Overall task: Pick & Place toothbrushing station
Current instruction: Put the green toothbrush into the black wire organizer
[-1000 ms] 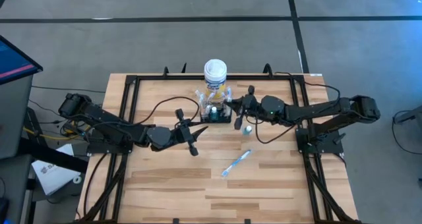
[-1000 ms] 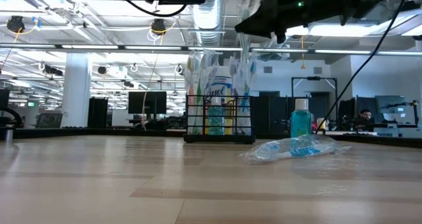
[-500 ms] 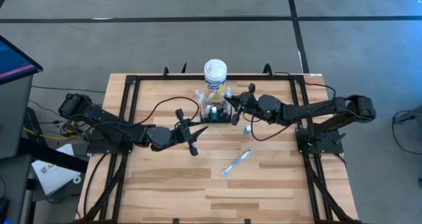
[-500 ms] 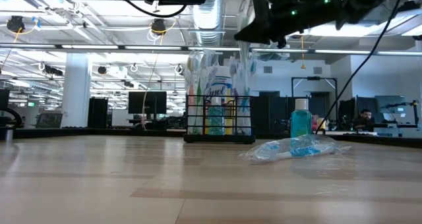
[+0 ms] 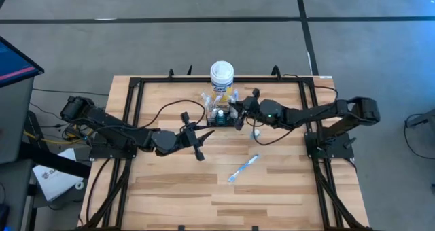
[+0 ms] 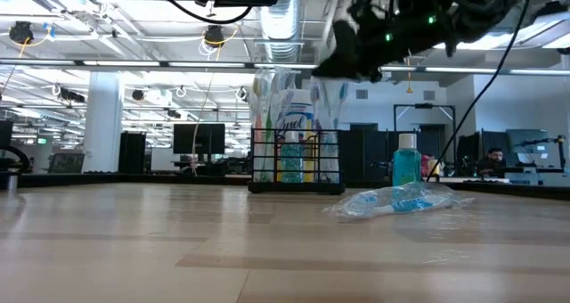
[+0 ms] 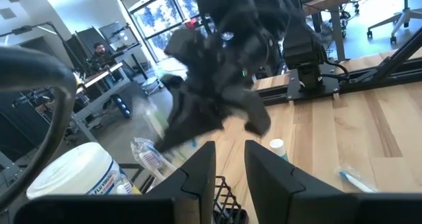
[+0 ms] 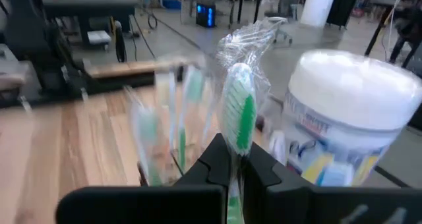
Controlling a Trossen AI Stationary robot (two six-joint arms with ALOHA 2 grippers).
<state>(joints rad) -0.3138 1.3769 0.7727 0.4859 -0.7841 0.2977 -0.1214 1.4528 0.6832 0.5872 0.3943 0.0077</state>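
Note:
The toothbrushing station (image 5: 223, 118) is a low black wire caddy (image 6: 296, 162) that stands on its base on the table, with several wrapped toothbrushes upright in it. Behind it stands a yellow canister with a white lid (image 5: 222, 75). My right gripper (image 5: 237, 115) hovers at the caddy's right side, above its rim (image 6: 337, 61), shut on a plastic-wrapped toothbrush with green bristles (image 8: 240, 115). My left gripper (image 5: 194, 137) waits left of the caddy, raised, open (image 7: 229, 161) with nothing between its fingers. My right gripper pinches the wrapped toothbrush between its two fingers, on the neck just below the bristle head (image 8: 233, 157). The fingers come nearly level from the table's right side. The head sticks up above the fingertips, clear of the table.
A small blue bottle with a white cap (image 5: 255, 132) stands just right of the caddy (image 6: 406, 165). Another wrapped toothbrush (image 5: 243, 168) lies flat on the table nearer the front. A black frame (image 5: 136, 95) borders the table.
My right gripper, still shut on the wrapped toothbrush, has moved toward the table's left edge and down, closing in on the caddy. My left gripper has kept still.

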